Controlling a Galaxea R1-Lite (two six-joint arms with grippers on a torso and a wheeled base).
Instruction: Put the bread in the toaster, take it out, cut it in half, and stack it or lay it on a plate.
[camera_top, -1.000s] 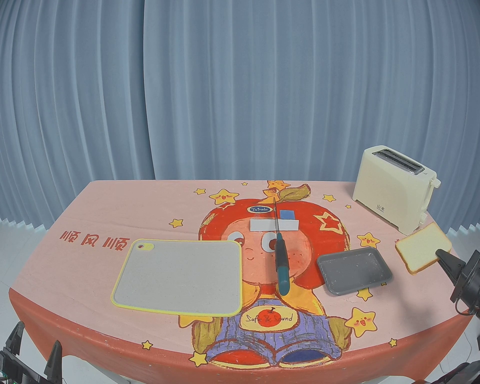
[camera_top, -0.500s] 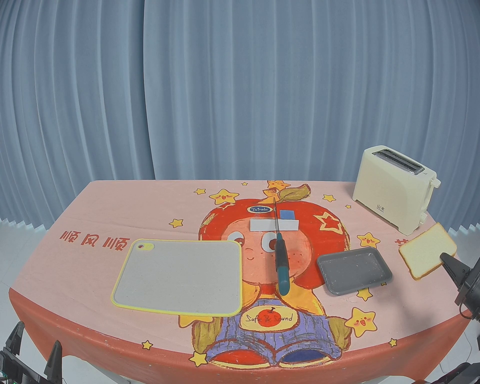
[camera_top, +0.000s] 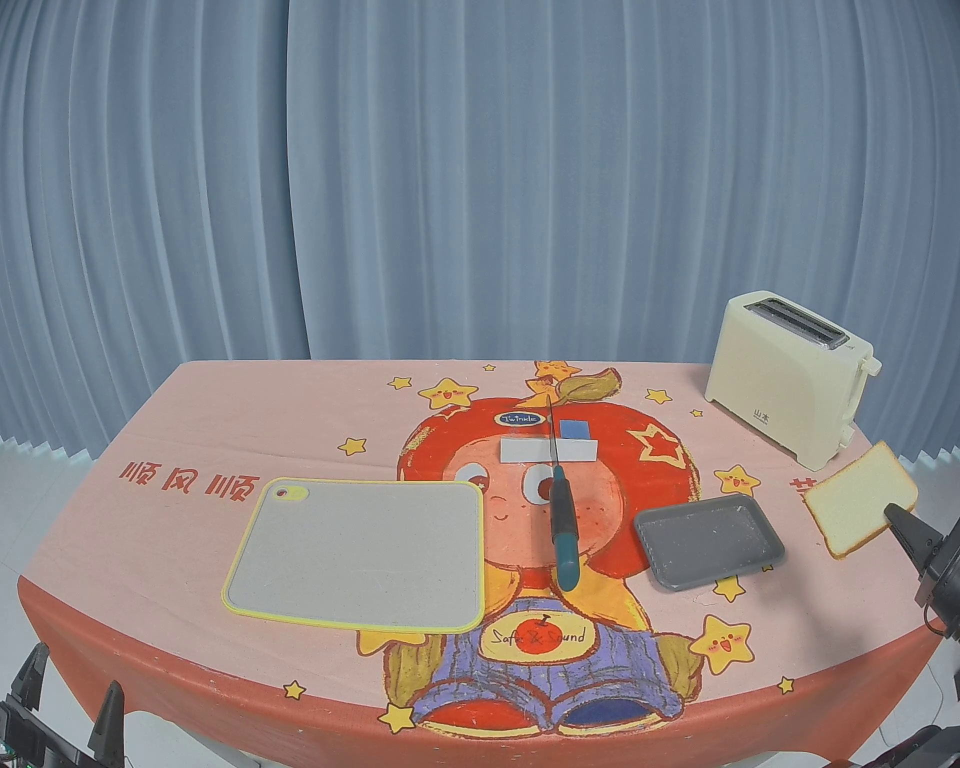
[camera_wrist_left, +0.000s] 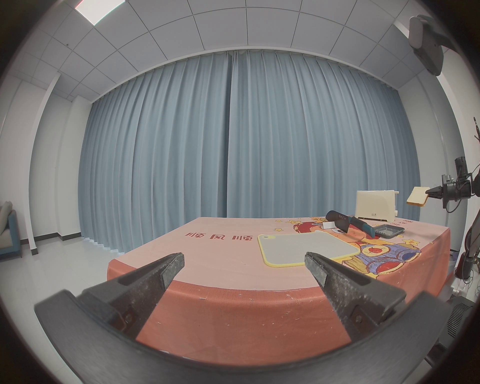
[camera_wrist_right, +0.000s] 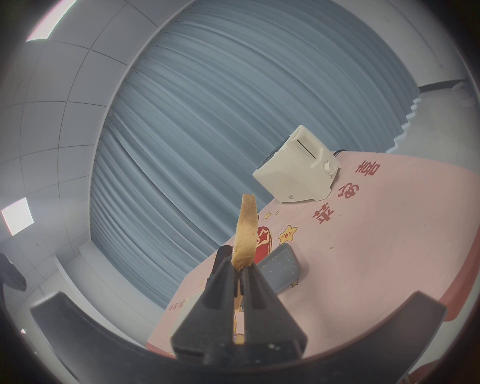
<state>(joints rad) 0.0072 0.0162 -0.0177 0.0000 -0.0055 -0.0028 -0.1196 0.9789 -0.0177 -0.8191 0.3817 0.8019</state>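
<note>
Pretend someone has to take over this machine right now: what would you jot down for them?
Right gripper: fingers shut on the bread slice, held in the air near the toaster, not over its slots.
Left gripper: open, low off the near left edge of the table.
Knife lies between cutting board and grey plate.
Done: bread picked up.
Left: toast it, take it out, halve it, plate it.

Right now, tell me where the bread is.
Head view, far right: the bread is held in the air by the right gripper, just in front of the toaster and right of the grey tray.
</note>
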